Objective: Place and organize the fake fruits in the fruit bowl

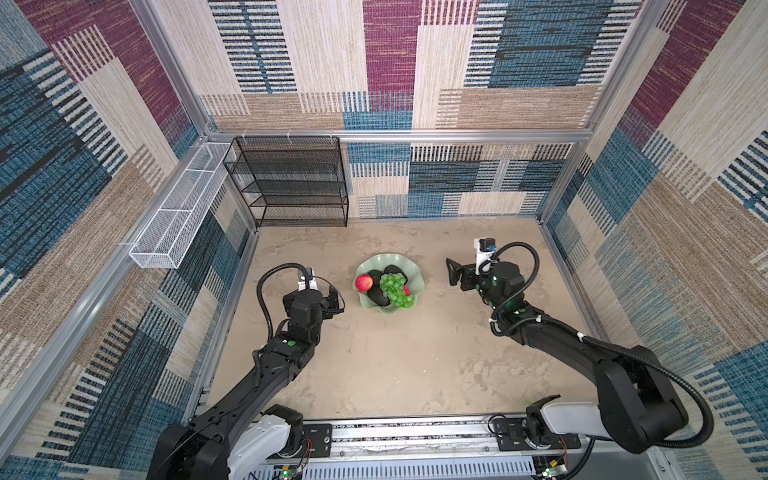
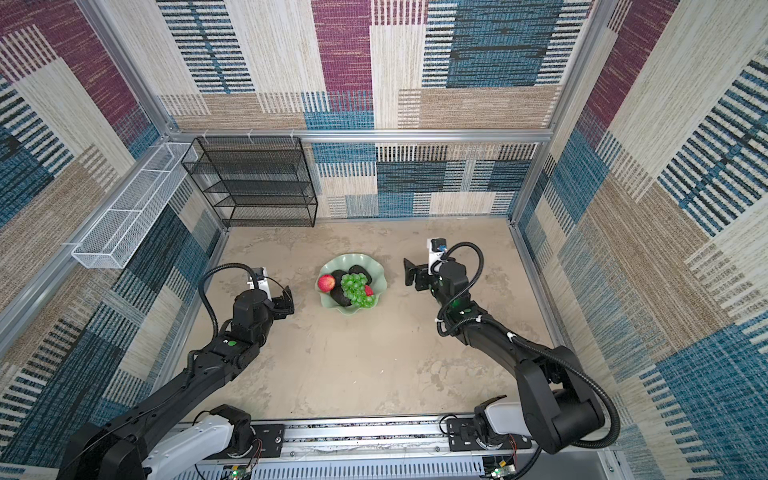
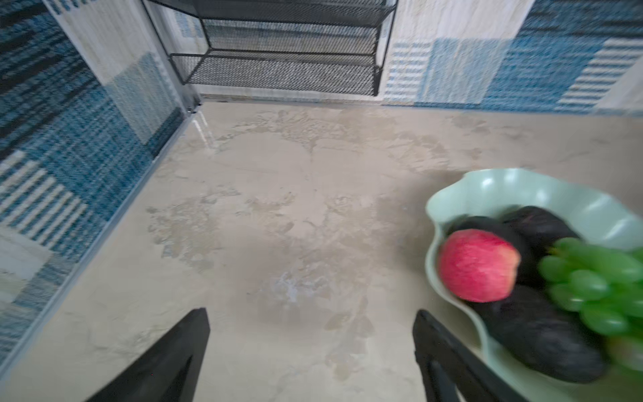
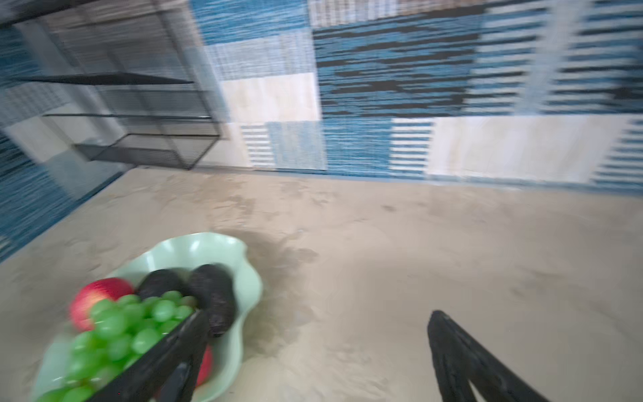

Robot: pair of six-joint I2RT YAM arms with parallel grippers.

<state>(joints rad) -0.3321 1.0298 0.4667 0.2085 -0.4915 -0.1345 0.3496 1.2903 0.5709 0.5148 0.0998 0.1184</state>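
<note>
**Ana:** How do the jaws stand?

**Ben:** Both pairs are spread wide, with nothing between them. The left jaws hang over bare worktop (image 1: 374, 365), near the left edge of the fruit bowl (image 1: 409, 268) but not touching it. The right jaws sit apart from the bowl on its other side. In the right wrist view one side of the right jaws crosses in front of the fruit. Both top views show a gap between those jaws and the bowl, so that is only overlap.

**Ana:** And the fruit?

**Ben:** It is all inside the bowl, which sits mid-worktop between the two arms. The grapes (image 1: 395, 289) lie across the top of the pile. One apple (image 1: 364, 283) rests against the left rim. A second apple (image 1: 406, 290) shows only as a red sliver beside the grapes. Three dark avocados (image 1: 377, 296) lie under and behind them, two toward the back and one at the front.

**Ana:** Is anything left out on the worktop?

**Ben:** No loose fruit shows on it in either top view.

**Ana:** So how far along is the task?

**Ben:** By his reading, the placing is done. What could remain is tidying, since the grapes nearly bury the second apple. Whether that counts as organized enough is a judgement call.
</note>
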